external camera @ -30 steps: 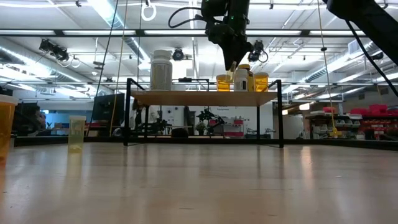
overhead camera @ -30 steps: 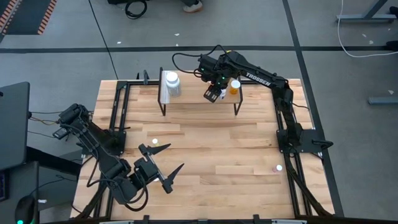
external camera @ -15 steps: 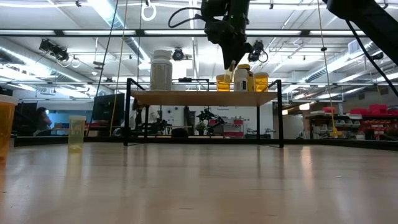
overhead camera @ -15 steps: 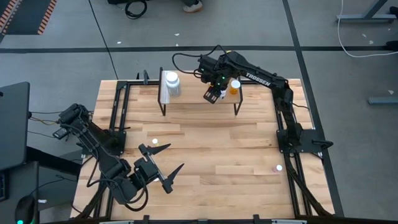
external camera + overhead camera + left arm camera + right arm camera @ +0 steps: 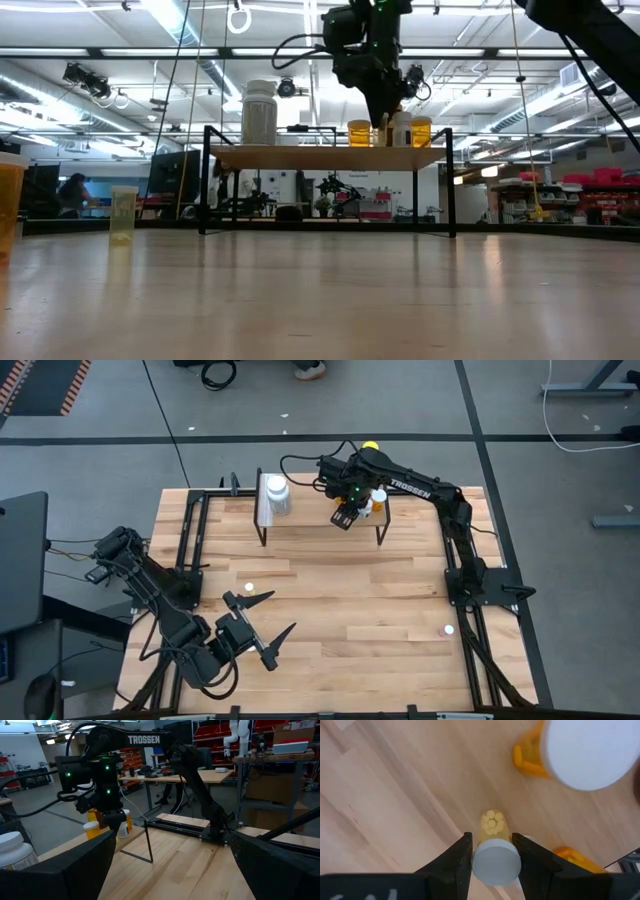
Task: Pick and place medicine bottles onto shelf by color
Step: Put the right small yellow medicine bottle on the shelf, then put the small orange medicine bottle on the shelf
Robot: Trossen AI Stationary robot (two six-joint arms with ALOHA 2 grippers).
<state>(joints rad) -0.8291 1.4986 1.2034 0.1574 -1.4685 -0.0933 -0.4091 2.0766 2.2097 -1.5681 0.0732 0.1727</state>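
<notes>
The shelf (image 5: 320,525) stands at the table's far middle, a whitish strip (image 5: 265,500) at its left end. A larger white bottle (image 5: 259,112) stands on that end. Two amber bottles (image 5: 360,133) (image 5: 420,132) stand on the right part. My right gripper (image 5: 345,518) hangs over the shelf's right part, shut on a small white-capped amber bottle (image 5: 402,130) between those two. My left gripper (image 5: 262,642) is open and empty near the table's near left corner; its wrist view (image 5: 170,870) shows the fingers wide apart. My right gripper pinches the small amber bottle by its white cap (image 5: 495,862), one finger (image 5: 462,852) on each side. The fingers come from above, pointing down. The bottle stays about upright, yellow pills showing through its body (image 5: 492,822). Its base appears level with the plank's top in the low view.
A white-capped amber bottle (image 5: 570,750) stands close beside the held one, and another amber one (image 5: 570,855) on its other side. Single small bottles stand on the tabletop (image 5: 250,588) (image 5: 447,630). A pale bottle (image 5: 124,215) and an orange one (image 5: 8,205) stand at the left.
My right gripper has come down a little over the shelf, carrying the small amber bottle with it. The bottle now stands closer to the plank. The gripper stays shut.
</notes>
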